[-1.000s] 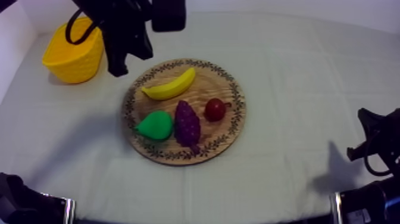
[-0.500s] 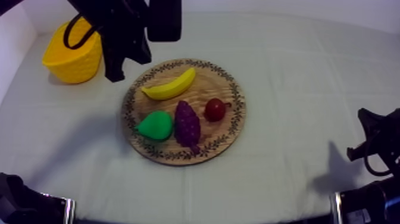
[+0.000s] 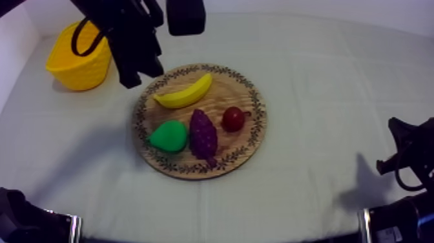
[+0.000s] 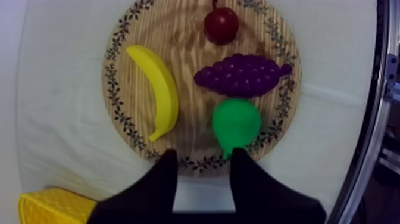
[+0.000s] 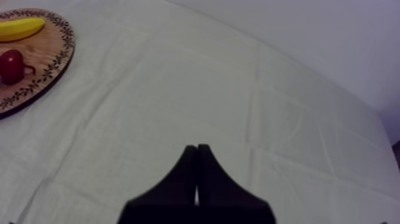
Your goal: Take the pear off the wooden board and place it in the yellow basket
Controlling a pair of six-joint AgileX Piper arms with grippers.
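Note:
The green pear lies on the round wooden board at its left front, next to the purple grapes. My left gripper hangs open above the cloth between the yellow basket and the board's back left rim. Seen from the left wrist, its open gripper holds nothing and sits just off the board's rim, with the pear close to one fingertip. My right gripper is shut on nothing over bare cloth, low at the table's right side.
A banana and a small red fruit also lie on the board. The basket stands at the back left corner, near the left wall, and a corner of the basket lies beside the left fingers. Open cloth stretches to the right of the board.
My left gripper has shifted slightly, first a little left and down, then back right toward the board's rim. The fruit, basket and right arm have not moved.

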